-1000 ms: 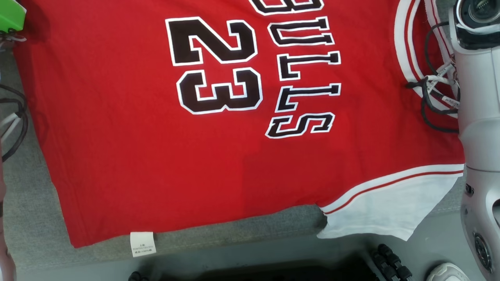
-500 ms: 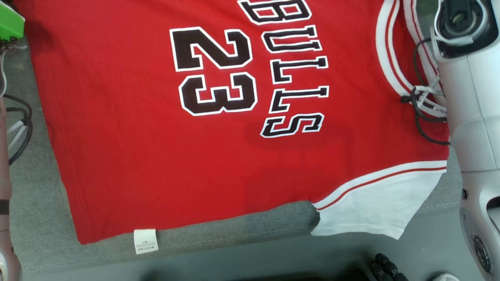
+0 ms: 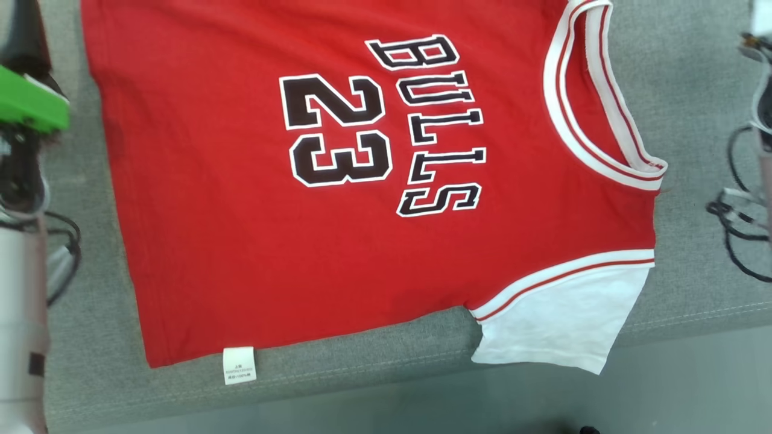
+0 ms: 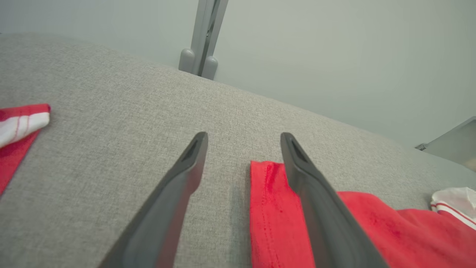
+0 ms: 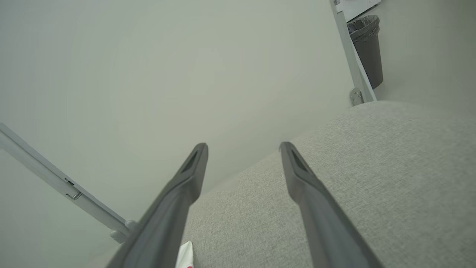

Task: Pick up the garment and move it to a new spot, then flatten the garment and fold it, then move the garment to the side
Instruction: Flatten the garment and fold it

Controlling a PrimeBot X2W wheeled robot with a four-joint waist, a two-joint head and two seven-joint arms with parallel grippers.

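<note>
The garment is a red jersey printed "BULLS 23", lying spread flat on the grey cushioned surface. Its white sleeve reaches the front edge, and a white label hangs at the hem. My left gripper is open just above the cushion, its right finger over a red corner of the garment, with nothing held. Open too, my right gripper hangs over the cushion's edge and holds nothing.
My left forearm with a green part stands at the left edge, and the right arm's cables at the right. Pale floor runs along the cushion's front. A dark bin and a metal post stand beyond.
The head camera has shifted, so more of the jersey and collar shows. The right arm has drawn off the collar to the picture's right edge. The left forearm has come further in.
</note>
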